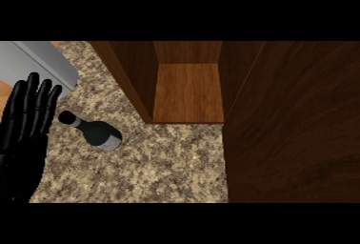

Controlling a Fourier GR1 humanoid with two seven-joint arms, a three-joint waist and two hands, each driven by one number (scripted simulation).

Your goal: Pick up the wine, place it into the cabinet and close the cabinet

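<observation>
A dark wine bottle (95, 130) with a pale label stands on the speckled granite counter (155, 167), seen from above with its neck toward the upper left. The wooden cabinet (187, 93) stands open just right of it, its inner floor bare, and its door (295, 124) swung out along the right side. My left hand (28, 112) rests at the left edge, open with fingers straight up, a short way left of the bottle and not touching it. My right hand does not show.
A grey metal appliance or sink edge (44, 62) lies at the upper left behind my left hand. The cabinet's left wall (130, 81) rises between the bottle and the cabinet's inside.
</observation>
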